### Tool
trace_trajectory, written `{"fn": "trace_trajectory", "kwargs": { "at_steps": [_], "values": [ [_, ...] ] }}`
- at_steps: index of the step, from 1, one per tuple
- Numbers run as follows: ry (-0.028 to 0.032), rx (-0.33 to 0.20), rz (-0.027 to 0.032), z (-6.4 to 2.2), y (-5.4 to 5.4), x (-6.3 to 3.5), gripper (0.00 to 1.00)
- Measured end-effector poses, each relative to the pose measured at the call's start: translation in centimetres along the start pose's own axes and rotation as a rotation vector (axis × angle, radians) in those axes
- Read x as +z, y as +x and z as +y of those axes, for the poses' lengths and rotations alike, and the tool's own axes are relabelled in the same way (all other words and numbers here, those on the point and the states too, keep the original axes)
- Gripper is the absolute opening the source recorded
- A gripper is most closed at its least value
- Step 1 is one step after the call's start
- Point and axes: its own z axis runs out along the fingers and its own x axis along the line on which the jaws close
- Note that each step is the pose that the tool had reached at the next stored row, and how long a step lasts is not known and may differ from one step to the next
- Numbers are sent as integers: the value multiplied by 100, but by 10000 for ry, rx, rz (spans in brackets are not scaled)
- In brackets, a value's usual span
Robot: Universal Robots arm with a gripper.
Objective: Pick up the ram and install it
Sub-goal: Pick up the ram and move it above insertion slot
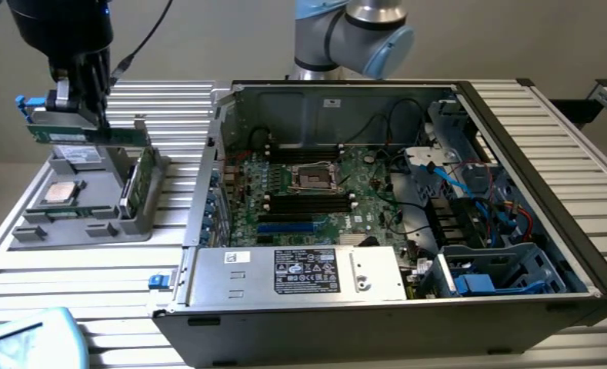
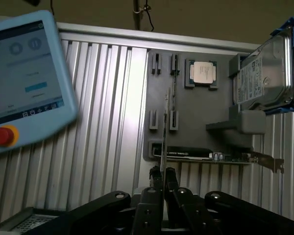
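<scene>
exterior view: the tool (image 1: 90,123) is clamped on the top edge of the ram (image 1: 62,136), which hangs level just above the grey holder tray (image 1: 78,223) on the desk (image 1: 98,307), at the exterior view's left, well apart from the open computer case (image 1: 385,192).
wrist view: the ram (image 2: 165,127) shows edge-on, pinched between the tool's (image 2: 163,178) fingertips over the tray (image 2: 201,117).

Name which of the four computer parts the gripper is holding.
The ram, the thin green stick pinched in the gripper above the holder; the processor, drive and bracketed card sit in it.
</scene>
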Motion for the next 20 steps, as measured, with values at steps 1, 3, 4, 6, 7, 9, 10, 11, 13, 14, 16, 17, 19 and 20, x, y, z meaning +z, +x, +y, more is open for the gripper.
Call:
{"fn": "trace_trajectory", "kwargs": {
  "at_steps": [1, 3, 4, 6, 7, 9, 10, 11, 13, 14, 16, 17, 19, 20],
  "values": [
    [-12, 0, -1, -43, 4, -12, 14],
    [-35, 1, -3, -132, 11, -35, 14],
    [-48, 1, -4, -174, 15, -47, 14],
    [-63, 1, -6, -261, 23, -72, 14],
    [-67, 2, -7, -304, 26, -87, 14],
    [-69, 1, -6, -391, 34, -114, 14],
    [-69, 1, -6, -434, 37, -123, 14],
    [-68, 1, -6, -472, 41, -131, 14],
    [-52, 1, -5, -545, 47, -145, 14],
    [-35, 0, -4, -580, 50, -151, 14],
    [15, -1, 1, -640, 55, -163, 14],
    [49, -1, 4, -666, 58, -168, 14],
    [141, -2, 12, -710, 61, -177, 14],
    [182, -3, 15, -732, 63, -182, 14]
  ]
}}
